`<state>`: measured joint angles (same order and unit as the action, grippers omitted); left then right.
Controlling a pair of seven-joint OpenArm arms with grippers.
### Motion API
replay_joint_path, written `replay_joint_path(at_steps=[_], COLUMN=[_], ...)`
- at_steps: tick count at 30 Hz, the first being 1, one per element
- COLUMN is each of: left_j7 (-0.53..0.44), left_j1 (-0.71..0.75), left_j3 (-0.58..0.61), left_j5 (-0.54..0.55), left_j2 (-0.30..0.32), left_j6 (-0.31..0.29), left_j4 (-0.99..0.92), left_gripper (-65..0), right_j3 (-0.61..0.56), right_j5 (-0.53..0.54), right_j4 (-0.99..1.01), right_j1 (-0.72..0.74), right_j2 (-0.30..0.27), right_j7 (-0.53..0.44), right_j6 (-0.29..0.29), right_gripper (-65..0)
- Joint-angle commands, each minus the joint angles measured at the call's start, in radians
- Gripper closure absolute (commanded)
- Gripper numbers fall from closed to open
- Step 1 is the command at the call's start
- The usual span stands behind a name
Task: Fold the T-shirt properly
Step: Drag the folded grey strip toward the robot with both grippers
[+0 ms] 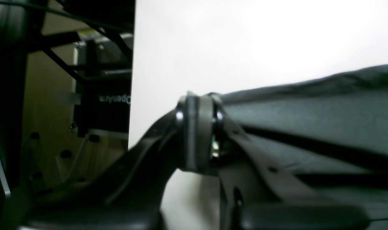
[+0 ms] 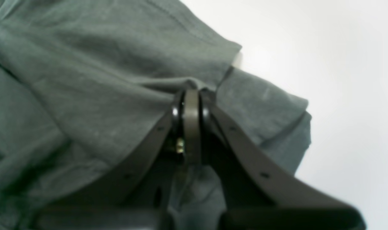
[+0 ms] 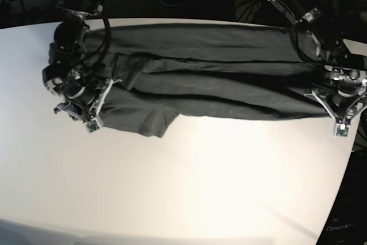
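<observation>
Dark grey T-shirt (image 3: 200, 76) stretched long across white table (image 3: 189, 187), spanning between both grippers. Right gripper (image 2: 191, 95) at one end, jaws pinched together on bunched fold of cloth; fabric spreads up and away to its left, sleeve edge hanging past its right side. Left gripper (image 1: 198, 102) at opposite end, jaws clamped on shirt edge; cloth runs off to its right in long taut folds, bare table behind it.

The T-shirt (image 3: 200, 78) lies stretched across the far part of the table (image 3: 189, 187), 1 gripper at each end.
</observation>
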<state>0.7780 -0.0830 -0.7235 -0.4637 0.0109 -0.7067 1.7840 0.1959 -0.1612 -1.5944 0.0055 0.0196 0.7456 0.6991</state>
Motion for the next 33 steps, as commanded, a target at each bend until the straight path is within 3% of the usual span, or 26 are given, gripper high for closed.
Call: replay_joint_path(at_steps=[1,9,21,33], left_j7=[-0.018,-0.016,-0.027,-0.028], left_j1=[-0.014,0.007,0.073,0.134], left_j3=[0.002,0.002,-0.002,-0.003], left_j5=[0.001,0.009,0.01,0.044], left_j2=[0.008,0.007,-0.032,-0.025], left_j6=[0.009,0.009,0.009,0.009], left_j4=[0.026,0.03,0.092,0.127], left_gripper=[-2.6,-2.6,-2.6,-2.6], right_j3=[0.0,-0.002,-0.002,0.0], right_j5=[0.01,0.009,0.009,0.009], right_j4=[-0.042,-0.223,-0.314,-0.373], right_j1=[0.006,-0.104,-0.269,-0.405], right_j2=[-0.005,-0.007,-0.013,-0.025], right_j7=[-0.016,-0.014,-0.024,-0.024], right_j6=[-0.001,-0.001,-0.001,-0.001], right_gripper=[-0.9,-0.9,-0.9,-0.9])
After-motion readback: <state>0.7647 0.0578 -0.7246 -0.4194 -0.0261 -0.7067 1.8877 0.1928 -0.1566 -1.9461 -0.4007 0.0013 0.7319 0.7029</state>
